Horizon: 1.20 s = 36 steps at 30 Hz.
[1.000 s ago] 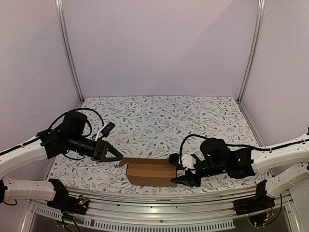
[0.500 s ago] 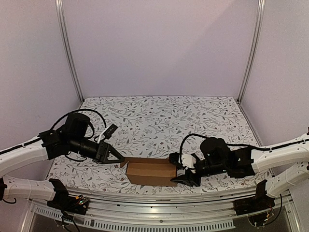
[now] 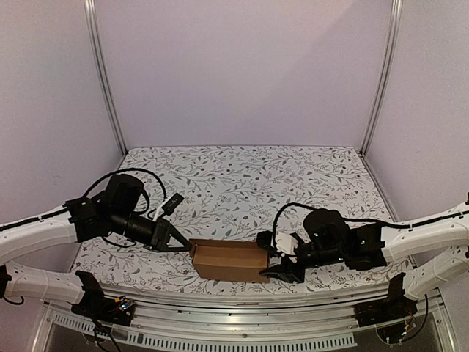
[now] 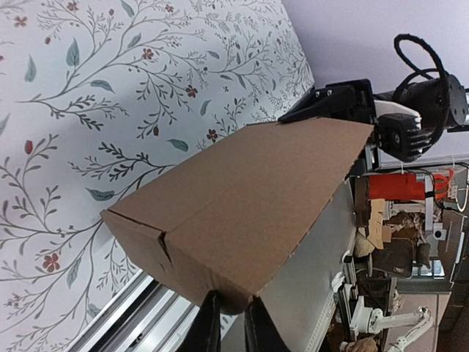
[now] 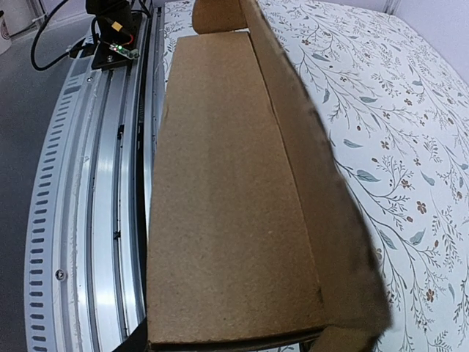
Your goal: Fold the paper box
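**item:** the paper box (image 3: 229, 260). plain brown cardboard, already formed into an oblong. it lies long-ways from 9 to 3 o'clock at the 6 o'clock edge of the table (image 3: 242, 183), just beside the metal rail (image 3: 242, 302).

**condition:** the 9 o'clock end looks folded in, with a short slit showing at its corner. in the right wrist view a rounded tab stands up at that same end, apparently not tucked.

**right claw** (image 3: 277, 271)**:** at the 3 o'clock end, one finger on each side of the box, clamped on it.

**left claw** (image 3: 178, 246)**:** at the 9 o'clock end. its fingers (image 4: 212, 326) are nearly together at the upper corner. you cannot tell whether they nip the cardboard or only meet it.

**step in hand, as judged:** closing the 9 o'clock end against the right claw's brace.

**handling notes for you:**
- hold the right claw firm so the box cannot slide toward 3 o'clock.
- press along the long axis, not downward, because thin walls like these will likely buckle.
- aim at the flap's crease rather than the corner.
- allow no drift toward 6 o'clock, as the rail is close.
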### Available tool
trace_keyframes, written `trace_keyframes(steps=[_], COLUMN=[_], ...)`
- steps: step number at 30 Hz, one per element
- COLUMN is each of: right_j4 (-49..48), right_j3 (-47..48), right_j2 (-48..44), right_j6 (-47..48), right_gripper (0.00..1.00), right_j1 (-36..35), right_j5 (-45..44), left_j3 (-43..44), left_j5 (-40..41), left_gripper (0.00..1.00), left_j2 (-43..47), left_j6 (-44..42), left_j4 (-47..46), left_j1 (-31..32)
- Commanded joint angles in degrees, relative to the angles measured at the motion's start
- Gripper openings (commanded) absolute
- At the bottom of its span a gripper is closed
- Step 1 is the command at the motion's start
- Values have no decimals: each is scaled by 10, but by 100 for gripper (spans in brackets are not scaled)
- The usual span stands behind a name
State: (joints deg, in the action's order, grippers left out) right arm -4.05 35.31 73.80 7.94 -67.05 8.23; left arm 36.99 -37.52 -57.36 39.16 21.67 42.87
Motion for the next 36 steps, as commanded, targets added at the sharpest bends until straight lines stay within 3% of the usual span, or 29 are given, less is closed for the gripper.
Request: trace_keyframes(steps=[1,36], right_j4=[-7,-10], right_j3=[17,16], right_j2=[4,13], right_j6=[-9,-14], right_gripper=[42,41], right_j1=[4,4], right_j5=[-5,-1], left_j3=[12,21], left_j5=[9,44], left_gripper=[9,1], left_j2=[-9,-31], left_j6=[-2,-33], left_j4=[-10,30], left_j1=[12,19])
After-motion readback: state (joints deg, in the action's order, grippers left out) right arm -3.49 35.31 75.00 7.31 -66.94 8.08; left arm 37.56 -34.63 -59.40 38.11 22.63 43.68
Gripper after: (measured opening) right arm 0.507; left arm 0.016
